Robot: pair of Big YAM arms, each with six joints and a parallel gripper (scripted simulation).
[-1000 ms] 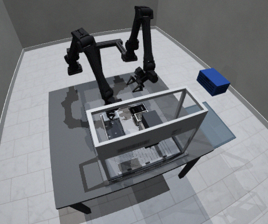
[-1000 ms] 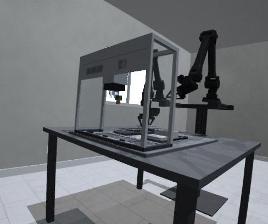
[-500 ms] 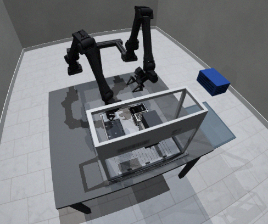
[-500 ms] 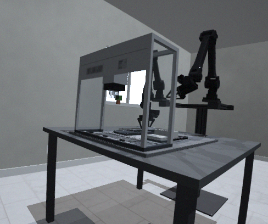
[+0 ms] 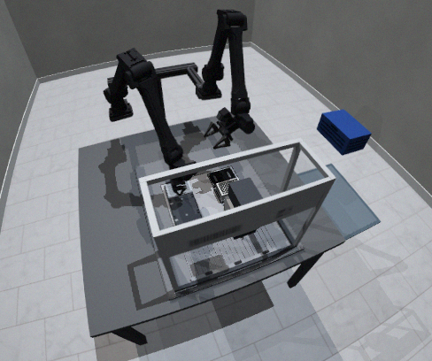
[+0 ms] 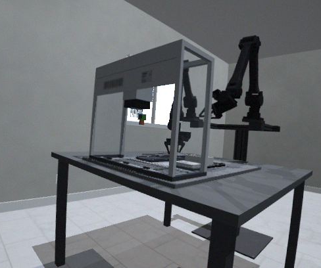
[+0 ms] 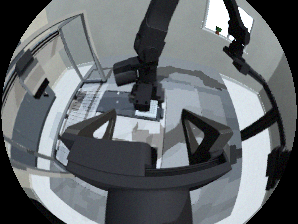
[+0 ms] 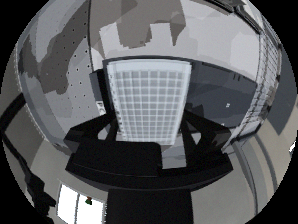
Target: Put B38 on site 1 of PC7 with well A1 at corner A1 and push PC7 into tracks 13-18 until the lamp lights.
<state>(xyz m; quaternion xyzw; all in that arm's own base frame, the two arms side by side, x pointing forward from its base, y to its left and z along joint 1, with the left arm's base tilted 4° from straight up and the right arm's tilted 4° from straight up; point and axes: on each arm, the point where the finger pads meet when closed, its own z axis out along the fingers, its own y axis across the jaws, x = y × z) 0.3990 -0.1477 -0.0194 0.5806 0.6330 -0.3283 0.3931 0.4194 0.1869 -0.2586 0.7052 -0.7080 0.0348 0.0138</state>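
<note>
B38 (image 8: 150, 95) (image 7: 155, 110), a clear gridded plate, is squared up at site 1, the near end of dark carrier PC7 (image 5: 188, 211) (image 8: 220, 95). My right gripper (image 8: 149, 112) (image 5: 180, 189) is shut on B38, one finger along each long side. I cannot tell whether B38 rests flat or hangs just above its seat, nor read its well letters. PC7 lies on the apron in front of the rails (image 5: 258, 241). B83 (image 5: 226, 188) is in the nest row; B33 is not clearly seen. My left gripper (image 5: 211, 140) is open and empty, high over the table's arm side.
Nest S1 (image 5: 222, 174) is black and empty. The instrument's frame (image 5: 236, 223) (image 6: 176, 108) stands around the rails, with a dark pipetting head (image 6: 137, 104) hanging inside. I see no lit lamp. A blue crate (image 5: 344, 130) is on the floor beyond the table.
</note>
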